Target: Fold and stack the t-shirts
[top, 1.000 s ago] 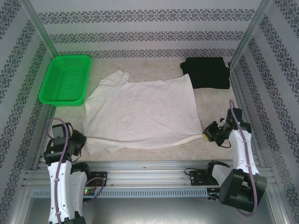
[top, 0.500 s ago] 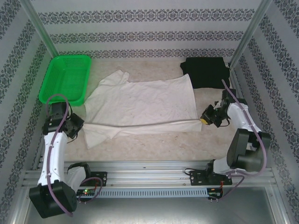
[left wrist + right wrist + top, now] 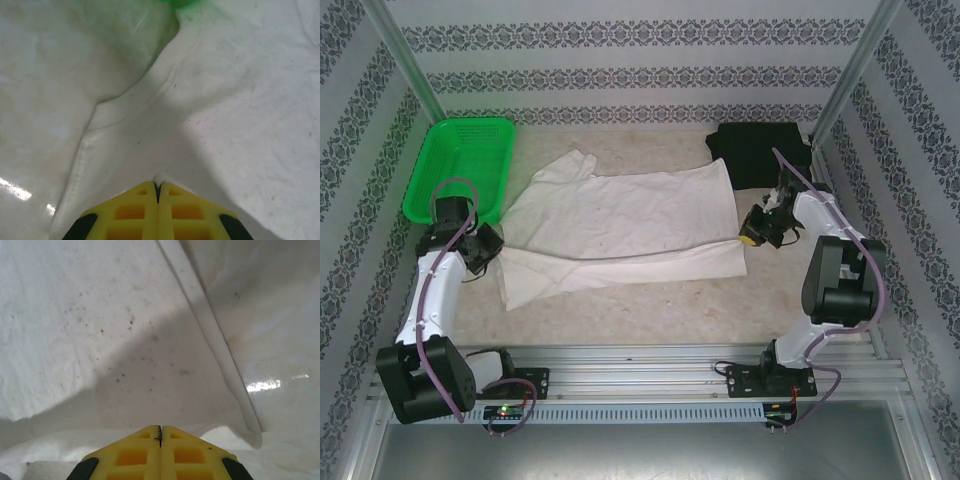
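Step in hand: by the look of it, the first fold of the white t-shirt (image 3: 620, 215), with its near hem gripped at both ends and doubled toward the far side.
Left gripper (image 3: 488, 245): yellow fingers pressed together on the near-left corner of the cloth, close to the basket (image 3: 470, 122); the wrist view shows fabric nipped at the tips.
Right gripper (image 3: 750, 232): likewise clamped tight, on the near-right corner of the hem, just near of the black t-shirt (image 3: 760, 155).
White t-shirt: spread across the middle of the table (image 3: 650, 310), collar end toward the far left, a loose flap sagging at the near left.
Black t-shirt: already a folded bundle in the far-right corner, apart from the work.
Next move: likely calls for both arms to carry the hem evenly to the far edge, lay it flat, and let go together, so that the crease runs straight.
Surface: pale, mottled and faintly glossy, with a metal rail (image 3: 640, 365) along the near edge.
Room: a booth of patterned striped walls (image 3: 620, 70) on three sides.
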